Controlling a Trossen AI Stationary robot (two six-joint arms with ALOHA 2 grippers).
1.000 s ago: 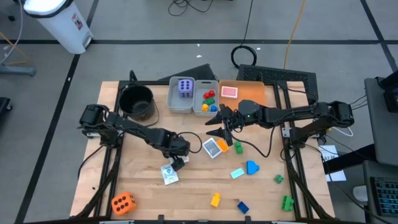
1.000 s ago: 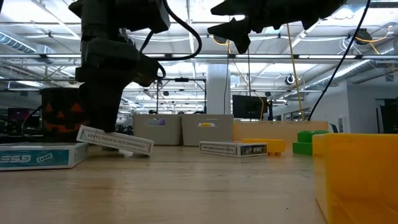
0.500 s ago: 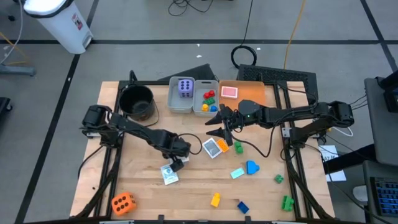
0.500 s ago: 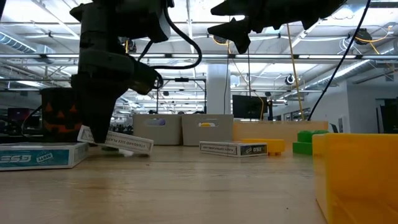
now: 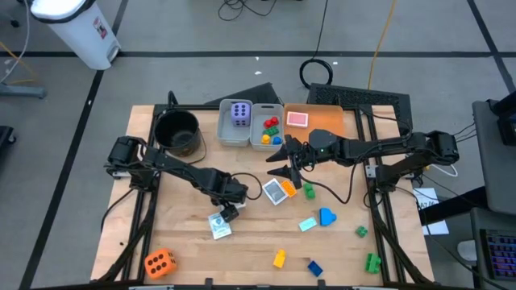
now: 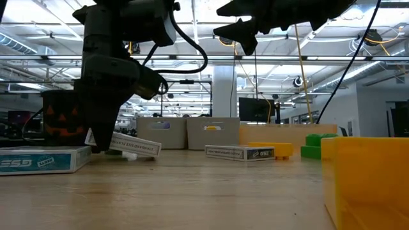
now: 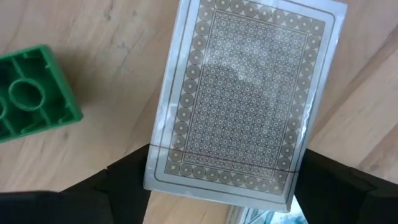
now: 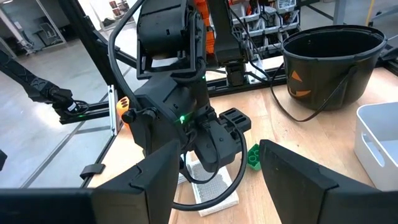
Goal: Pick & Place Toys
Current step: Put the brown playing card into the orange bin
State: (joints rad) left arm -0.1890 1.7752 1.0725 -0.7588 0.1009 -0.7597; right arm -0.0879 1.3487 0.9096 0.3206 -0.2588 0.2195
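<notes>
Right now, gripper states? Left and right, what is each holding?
Left gripper: closing around the card pack, one end lifted off the table; full grip cannot be told.
Right gripper: open, empty, hovering above the table.

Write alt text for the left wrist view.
A patterned card pack fills the view, lying on the wooden table between the left gripper and its dark fingers. A green brick sits beside it.

— What do you see around the wooden surface (image 5: 250, 242)?

— You have grey floor (image 5: 193, 56) with dark lines, a white bin (image 5: 76, 28) beyond the far-left corner, and ceiling lights (image 6: 358, 38) overhead.
</notes>
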